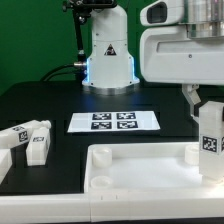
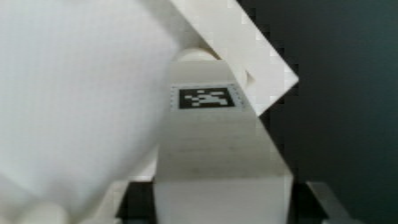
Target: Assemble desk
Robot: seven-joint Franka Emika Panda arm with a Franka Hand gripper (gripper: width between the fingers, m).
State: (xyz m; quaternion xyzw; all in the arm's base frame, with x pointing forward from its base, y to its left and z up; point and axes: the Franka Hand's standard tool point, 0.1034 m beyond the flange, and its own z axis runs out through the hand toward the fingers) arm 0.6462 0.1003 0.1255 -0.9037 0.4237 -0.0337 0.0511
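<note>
The fingers point(image 1: 190, 100) are narrowed onto a white tagged leg point(image 1: 208, 135), which fills the gap between them in the wrist view. The leg stands upright at the exterior view's right end of the rimmed desk top point(image 1: 140, 170), which lies on the black tabletop point(image 1: 40, 100). The marker board point(image 1: 113, 121) lies beyond it. Two loose legs point(image 1: 30, 140) lie close together, at the exterior view's left.

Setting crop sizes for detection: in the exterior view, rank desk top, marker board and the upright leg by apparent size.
1. desk top: largest, also nearest the camera.
2-3. marker board and upright leg: too close to rank; board is longer, leg bulkier and nearer, touching the frame edge.
</note>
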